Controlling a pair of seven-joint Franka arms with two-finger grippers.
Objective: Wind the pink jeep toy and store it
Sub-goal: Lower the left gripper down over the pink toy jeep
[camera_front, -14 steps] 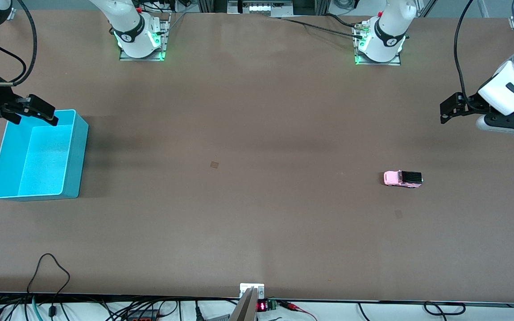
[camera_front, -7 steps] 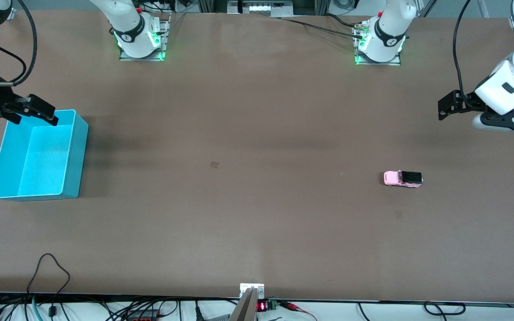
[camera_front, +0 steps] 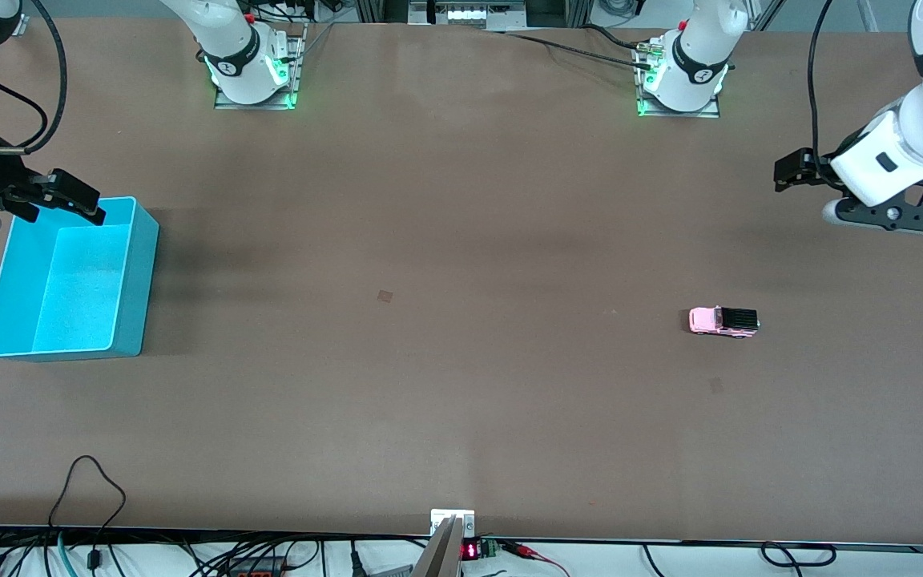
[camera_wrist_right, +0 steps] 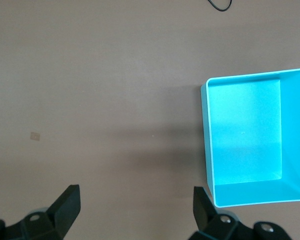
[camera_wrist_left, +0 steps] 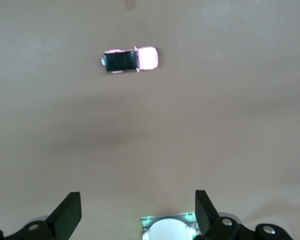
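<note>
The toy car (camera_front: pixel 723 321) stands upright on its wheels on the bare brown table (camera_front: pixel 461 361), toward the left arm's end. Its pink hood points toward the right arm's end and its black ribbed roof panel toward the left arm's end. Nothing touches it.

The left gripper (camera_front: pixel 787 169) hangs in the air over the table near the left arm's end, above a spot farther from the front camera than the toy car and well apart from it. In the left wrist view its two dark fingers (camera_wrist_left: pixel 67 215) stand spread wide with table surface and a white arm base between them, and the toy car (camera_wrist_left: pixel 129 59) lies on the table ahead of them, not between them.

The bin (camera_front: pixel 129 272), turquoise and open-topped, sits at the right arm's end of the table, well apart from the toy car. Its inside shows only its own floor and walls.

The right gripper (camera_front: pixel 69 196) waits in the air over the bin's rim, at the corner farthest from the front camera. In the right wrist view its fingers (camera_wrist_right: pixel 65 207) are spread wide and hold nothing, and the bin (camera_wrist_right: pixel 207 165) appears beside them, its cavity in full view.
</note>
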